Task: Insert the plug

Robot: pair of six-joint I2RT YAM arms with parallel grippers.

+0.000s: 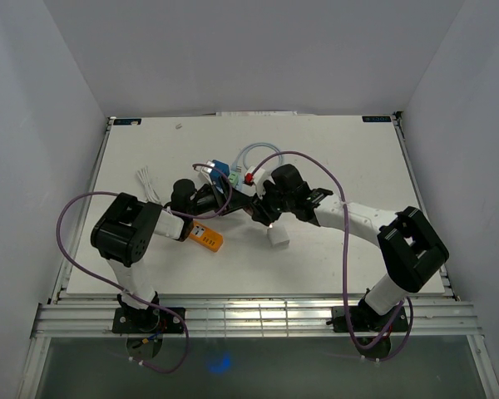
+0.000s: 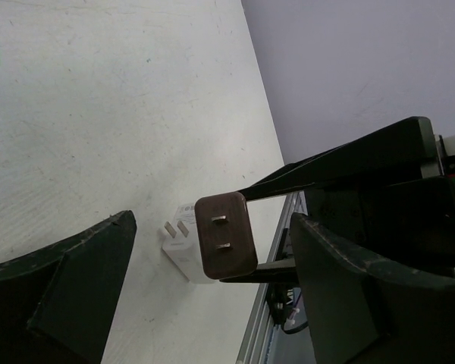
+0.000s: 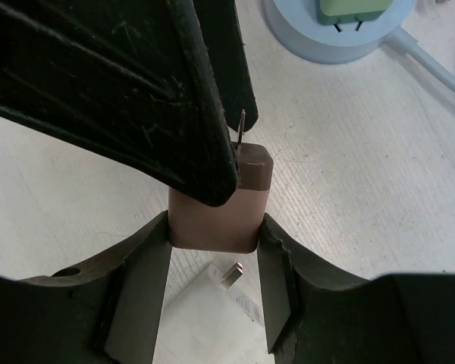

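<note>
My right gripper (image 3: 216, 224) is shut on a brown two-prong plug (image 3: 220, 201), fingers on its two sides, prongs pointing away from the wrist. In the top view it (image 1: 262, 209) is held above the table's middle. My left gripper (image 2: 212, 224) is open; the brown plug (image 2: 224, 236) sits in the gap between its fingers (image 2: 68, 280), prongs facing its camera, touching neither. A left finger (image 3: 129, 83) hangs over the plug in the right wrist view. A pale blue round socket base (image 3: 303, 38) holding a green plug (image 3: 349, 7) lies just beyond.
A white two-prong plug (image 1: 279, 238) lies on the table under the grippers, also seen in the left wrist view (image 2: 176, 254) and the right wrist view (image 3: 205, 307). An orange device (image 1: 206, 238) lies near the left arm. Blue and green adapters (image 1: 221, 171) and a pale cable loop (image 1: 258, 152) lie behind.
</note>
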